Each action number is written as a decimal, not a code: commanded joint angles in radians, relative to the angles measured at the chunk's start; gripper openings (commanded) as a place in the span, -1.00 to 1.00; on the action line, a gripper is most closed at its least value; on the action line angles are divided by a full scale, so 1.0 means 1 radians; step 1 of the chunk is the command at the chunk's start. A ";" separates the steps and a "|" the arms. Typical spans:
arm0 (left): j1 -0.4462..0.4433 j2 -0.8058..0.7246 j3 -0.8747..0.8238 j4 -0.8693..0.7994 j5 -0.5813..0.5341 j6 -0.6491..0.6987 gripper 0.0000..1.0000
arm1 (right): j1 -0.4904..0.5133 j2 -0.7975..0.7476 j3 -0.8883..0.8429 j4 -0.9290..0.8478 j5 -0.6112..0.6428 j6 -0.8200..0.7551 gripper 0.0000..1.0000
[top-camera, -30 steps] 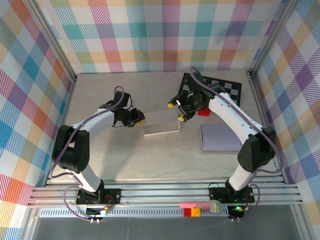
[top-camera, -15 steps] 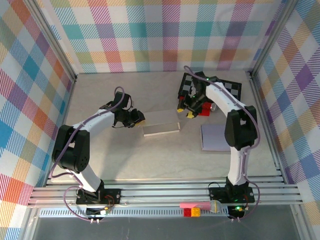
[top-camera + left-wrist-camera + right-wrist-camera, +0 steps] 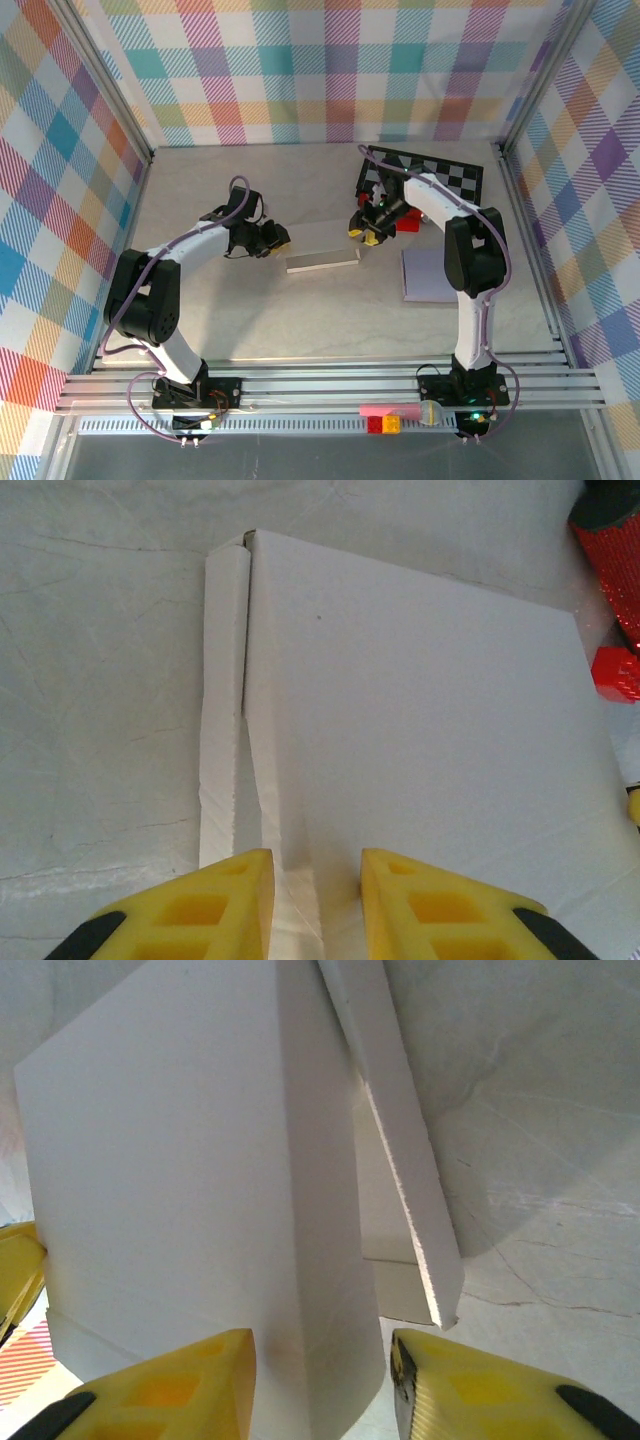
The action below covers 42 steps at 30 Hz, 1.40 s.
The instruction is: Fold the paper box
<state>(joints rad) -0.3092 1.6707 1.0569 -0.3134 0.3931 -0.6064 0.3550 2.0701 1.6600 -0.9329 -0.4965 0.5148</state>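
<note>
The paper box (image 3: 322, 261) lies mid-worktop, part-folded, held at both ends: the left gripper (image 3: 314, 905) fingers pinch its left flap, and the right gripper (image 3: 322, 1390) fingers straddle its right edge, grip uncertain. Next, I judge, the loose side flap needs pressing flat.

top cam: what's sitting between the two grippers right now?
In the top view, the white paper box spans the stretch between the left gripper and the right gripper. Each wrist view shows a box panel running in between its yellow fingers.
</note>
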 commanded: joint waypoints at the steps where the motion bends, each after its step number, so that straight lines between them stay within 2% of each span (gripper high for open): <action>1: -0.010 0.014 -0.018 0.022 0.021 0.002 -0.44 | 0.009 -0.010 -0.014 0.024 -0.031 -0.003 -0.25; 12: -0.016 0.025 -0.055 0.105 0.041 -0.027 -0.57 | 0.022 -0.025 -0.067 0.062 -0.033 0.022 -0.53; 21: -0.018 0.034 -0.080 0.117 0.045 -0.025 -0.68 | 0.022 -0.034 -0.100 0.075 -0.003 0.017 -0.63; 27: -0.019 0.026 -0.069 0.053 0.007 0.022 -0.69 | 0.024 -0.031 -0.106 0.057 0.038 0.003 -0.64; 34: -0.026 0.030 -0.015 -0.102 -0.050 0.111 -0.49 | 0.032 -0.034 -0.090 0.005 0.109 -0.024 -0.60; 42: -0.037 0.056 0.023 -0.168 -0.079 0.161 -0.29 | 0.047 -0.027 -0.066 -0.036 0.144 -0.044 -0.54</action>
<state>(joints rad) -0.3332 1.7000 1.0496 -0.4171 0.3363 -0.4866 0.3943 2.0693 1.5669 -0.9199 -0.3855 0.4988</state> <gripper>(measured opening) 0.352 0.227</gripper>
